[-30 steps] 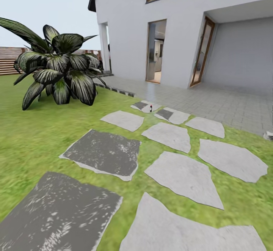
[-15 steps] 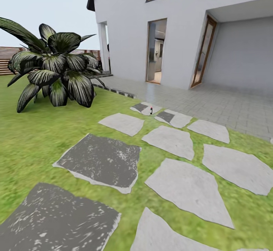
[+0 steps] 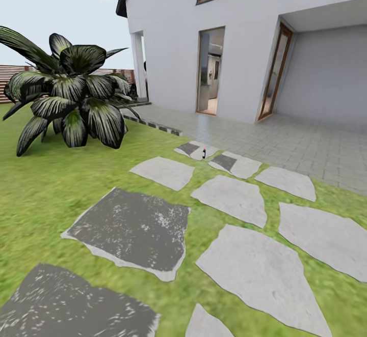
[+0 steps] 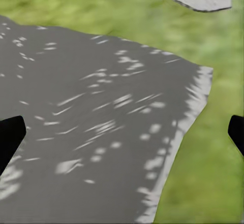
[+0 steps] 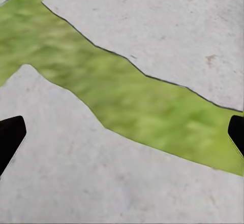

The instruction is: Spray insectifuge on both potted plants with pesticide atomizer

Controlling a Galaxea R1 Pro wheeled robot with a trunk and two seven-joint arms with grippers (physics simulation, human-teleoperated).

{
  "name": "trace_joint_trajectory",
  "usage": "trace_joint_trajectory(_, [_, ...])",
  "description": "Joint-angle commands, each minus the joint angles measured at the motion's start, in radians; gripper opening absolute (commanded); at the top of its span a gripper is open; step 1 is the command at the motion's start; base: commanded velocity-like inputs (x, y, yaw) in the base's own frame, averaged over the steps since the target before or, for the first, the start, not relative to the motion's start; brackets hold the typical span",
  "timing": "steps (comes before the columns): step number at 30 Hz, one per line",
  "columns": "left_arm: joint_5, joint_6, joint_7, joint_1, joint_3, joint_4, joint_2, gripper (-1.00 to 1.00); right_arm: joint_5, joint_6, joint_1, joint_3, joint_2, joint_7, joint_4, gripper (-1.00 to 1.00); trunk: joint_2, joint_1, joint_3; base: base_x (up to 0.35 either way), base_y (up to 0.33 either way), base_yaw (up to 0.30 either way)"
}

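Both grippers open, one pesticide atomizer (image 3: pixel 203 153)

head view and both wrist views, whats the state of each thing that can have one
pesticide atomizer: upright on a far stepping stone, untouched
left gripper: open, empty, over a dark stepping stone
right gripper: open, empty, over pale stepping stones and a grass strip
house doorway: open, interior visible
glass door: shut, by the porch
big dark bush: standing on the lawn
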Motion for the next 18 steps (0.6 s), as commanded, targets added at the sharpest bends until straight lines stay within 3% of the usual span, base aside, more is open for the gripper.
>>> trace_joint_trajectory(1, [-0.002,-0.003,0.000,-0.001,0.002,0.001,0.000,1.00,0.001,-0.003,0.000,0.000,0.000,0.000,0.001,1.00,0.000,0.000,-0.001,0.339,0.000,0.000])
trace_joint_trajectory(18, [-0.002,-0.003,0.000,-0.001,0.002,0.001,0.000,1.00,0.002,-0.003,0.000,-0.004,-0.003,-0.002,0.001,1.00,0.000,0.000,-0.001,0.339,0.000,0.000])
